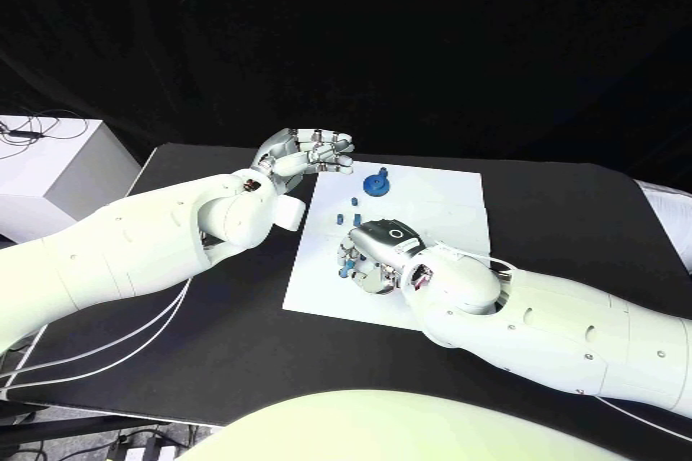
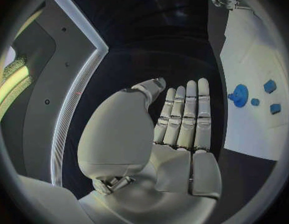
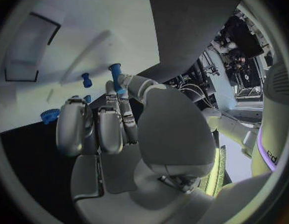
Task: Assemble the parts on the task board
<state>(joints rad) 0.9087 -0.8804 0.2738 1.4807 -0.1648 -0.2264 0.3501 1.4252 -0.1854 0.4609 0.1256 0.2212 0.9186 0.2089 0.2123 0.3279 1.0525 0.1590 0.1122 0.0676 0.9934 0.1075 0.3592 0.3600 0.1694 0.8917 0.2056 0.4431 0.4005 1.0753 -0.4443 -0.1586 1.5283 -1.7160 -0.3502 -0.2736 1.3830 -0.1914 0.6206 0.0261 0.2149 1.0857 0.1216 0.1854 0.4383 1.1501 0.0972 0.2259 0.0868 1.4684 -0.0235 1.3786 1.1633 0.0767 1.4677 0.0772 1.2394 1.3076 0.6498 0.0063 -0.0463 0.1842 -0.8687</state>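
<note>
Right hand (image 3: pixel 119 129) sits low over the task board (image 1: pixel 447 196), fingers curled, thumb and a fingertip pinching a small blue peg (image 3: pixel 116 74) upright; other blue parts (image 3: pixel 86 79) lie just beside it on the board. Left hand (image 2: pixel 182 119) hovers off the board's far-left corner, part open, fingers loosely curled, holding nothing. Peg looks rigid, light, smooth plastic, likely slippery: best pinched mid-shaft and kept vertical. Blue disc part (image 1: pixel 378 185) stands near the far edge
</note>
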